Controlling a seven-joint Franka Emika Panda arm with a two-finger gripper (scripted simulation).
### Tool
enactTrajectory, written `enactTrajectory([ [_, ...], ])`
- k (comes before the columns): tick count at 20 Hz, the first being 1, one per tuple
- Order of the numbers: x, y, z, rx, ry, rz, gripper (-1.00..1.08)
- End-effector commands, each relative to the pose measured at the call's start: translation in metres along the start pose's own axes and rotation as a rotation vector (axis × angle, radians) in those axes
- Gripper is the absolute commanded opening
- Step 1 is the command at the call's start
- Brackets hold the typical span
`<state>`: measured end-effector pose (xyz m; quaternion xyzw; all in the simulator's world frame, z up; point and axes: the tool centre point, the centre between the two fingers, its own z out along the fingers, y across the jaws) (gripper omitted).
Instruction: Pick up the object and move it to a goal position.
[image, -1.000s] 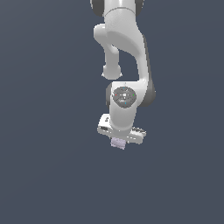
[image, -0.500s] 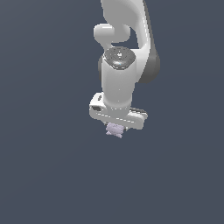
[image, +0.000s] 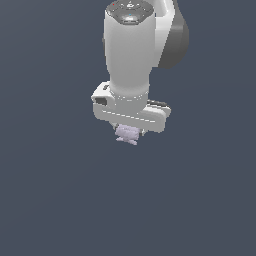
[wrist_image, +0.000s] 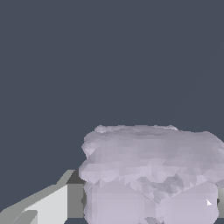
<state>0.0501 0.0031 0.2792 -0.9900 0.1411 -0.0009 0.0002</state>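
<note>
Wrist view, nearest: the object (wrist_image: 151, 175), a pale lilac-grey, roughly square lump with faint creases, fills the close field directly ahead of the camera; one pale finger (wrist_image: 43, 205) lies against its flank, with a dark pad between them; the opposite finger is barely visible at the frame edge. The fingers therefore appear to be pinching the object from two sides; it sits squarely between them rather than off to either side; no clear long axis shows, the lump being about as wide as it is deep.

Exterior view, farther: the gripper (image: 128, 131) points downward beneath the white Panda arm (image: 129, 55); the object (image: 127, 134) protrudes just below the hand body, much smaller than it, and touches nothing else visible; no surface, edge or goal marker can be made out, only a uniform dark blue-grey field on every side.

Judgement: the pick is done and transport is in hand; open room lies in all directions, so the chief risk is slip of so small a lump within the grasp; where the goal lies cannot be told.
</note>
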Motion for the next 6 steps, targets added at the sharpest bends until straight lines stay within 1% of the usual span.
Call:
enactTrajectory([
  [1, -0.0001, 0.0016, -0.0092, -0.001, -0.002, 0.0, -1.0],
  [6, 0.0012, 0.0022, -0.0141, -0.001, -0.002, 0.0, -1.0],
])
